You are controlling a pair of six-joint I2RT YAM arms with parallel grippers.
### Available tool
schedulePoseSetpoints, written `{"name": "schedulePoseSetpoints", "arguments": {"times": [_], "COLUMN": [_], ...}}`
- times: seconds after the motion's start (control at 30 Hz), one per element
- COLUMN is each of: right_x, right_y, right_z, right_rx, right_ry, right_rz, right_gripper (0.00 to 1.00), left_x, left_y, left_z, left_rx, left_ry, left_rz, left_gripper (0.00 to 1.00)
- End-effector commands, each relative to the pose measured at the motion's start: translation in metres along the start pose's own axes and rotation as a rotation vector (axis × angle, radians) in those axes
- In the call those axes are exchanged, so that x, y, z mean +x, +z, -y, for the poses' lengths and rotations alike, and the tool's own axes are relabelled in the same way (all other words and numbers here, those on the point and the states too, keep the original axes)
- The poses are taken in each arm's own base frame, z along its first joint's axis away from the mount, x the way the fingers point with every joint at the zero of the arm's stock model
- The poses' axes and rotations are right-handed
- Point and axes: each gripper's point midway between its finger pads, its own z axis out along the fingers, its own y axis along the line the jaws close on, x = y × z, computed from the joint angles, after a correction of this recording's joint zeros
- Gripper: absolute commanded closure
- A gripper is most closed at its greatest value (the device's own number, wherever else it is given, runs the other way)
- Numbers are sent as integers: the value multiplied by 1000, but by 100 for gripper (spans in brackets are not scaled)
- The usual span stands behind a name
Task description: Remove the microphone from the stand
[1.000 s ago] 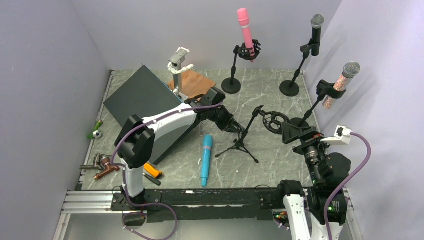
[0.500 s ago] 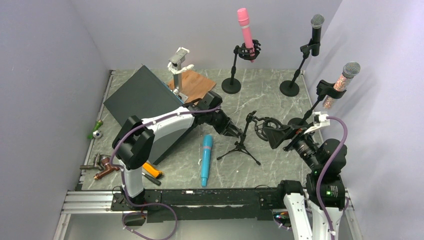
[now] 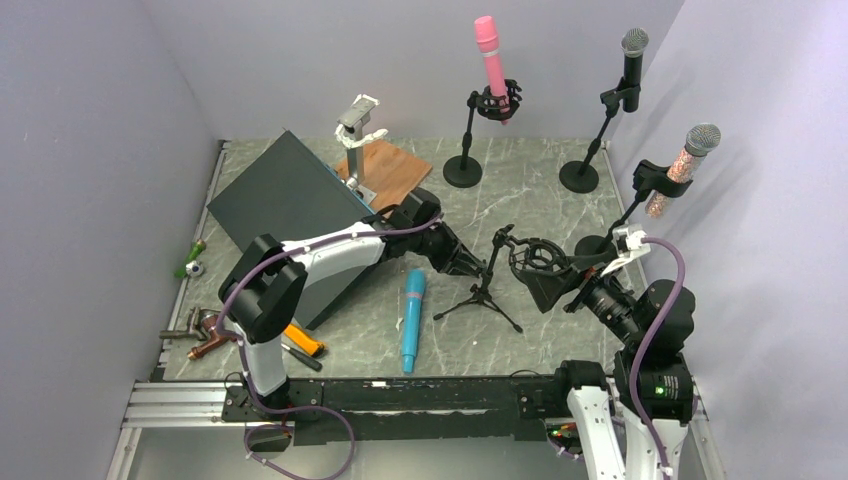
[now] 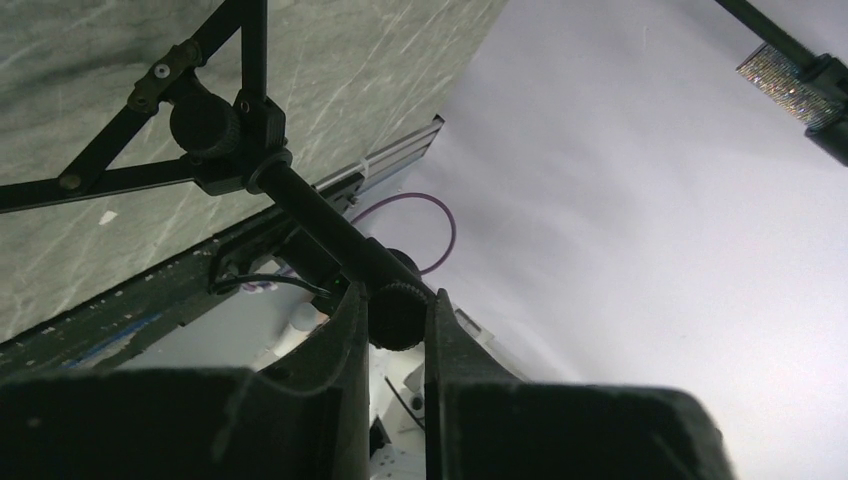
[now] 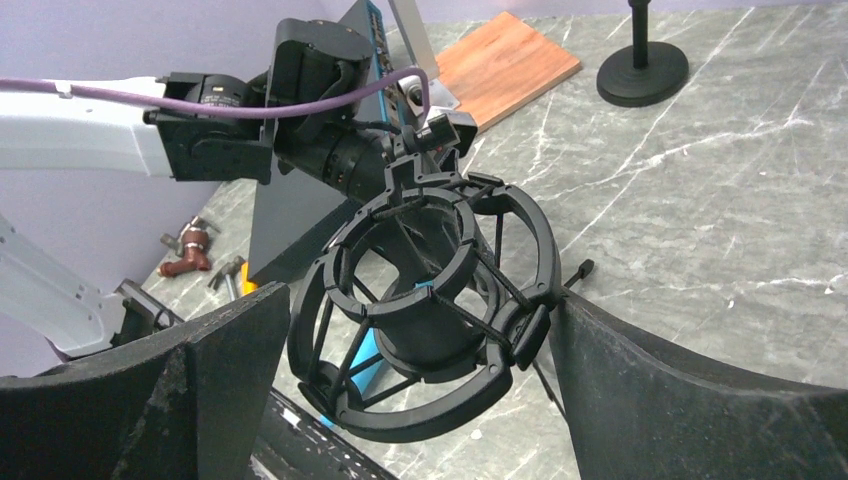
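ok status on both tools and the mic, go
Left tool shut on tripod stand pole. Right tool open, either side of empty shock mount. Blue microphone flat on table beside stand. Nothing blocking.

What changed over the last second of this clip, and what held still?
The right gripper swung left and slightly toward the near edge, jaws wide open, and now straddles the empty shock mount. The left gripper stayed shut on the stand pole, which shifted only a little. The blue microphone on the table did not move.
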Motion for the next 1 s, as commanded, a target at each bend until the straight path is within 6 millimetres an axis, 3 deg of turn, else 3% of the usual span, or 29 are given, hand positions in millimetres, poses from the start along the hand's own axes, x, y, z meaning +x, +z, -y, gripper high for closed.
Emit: {"name": "schedulePoseSetpoints", "arguments": {"times": [0.0, 0.13, 0.17, 0.33, 0.5, 0.63, 0.77, 0.87, 0.97], "right_x": [-8, -9, -11, -16, -16, -13, -11, -12, -14], "right_y": [-10, -10, -10, -12, -12, -8, -5, -5, -5], "right_z": [-10, -9, -10, -12, -8, -5, -1, 1, 2], "right_rx": [-14, -3, -2, 3, 20, 20, 33, 47, 52], "right_ry": [-61, -55, -55, -61, -49, -35, -24, -22, -19], "right_rz": [20, 11, 12, 32, 28, 25, 14, 14, 27], "right_gripper": [0, 0, 0, 0, 0, 0, 0, 0, 0], "left_x": [-9, -15, -16, -23, -27, -25, -7, 9, 22], "left_y": [-2, -11, -12, -26, -62, -82, -91, -93, -95], "left_z": [-48, -33, -29, -3, 23, 39, 53, 51, 46], "left_rx": [-170, -99, -82, 34, 204, 337, 495, 617, 736], "left_ry": [86, 190, 222, 437, 668, 822, 910, 869, 779], "left_rz": [77, 117, 119, 176, 330, 388, 358, 287, 217], "left_gripper": [80, 50, 48, 43, 42, 46, 28, 10, 7]}}
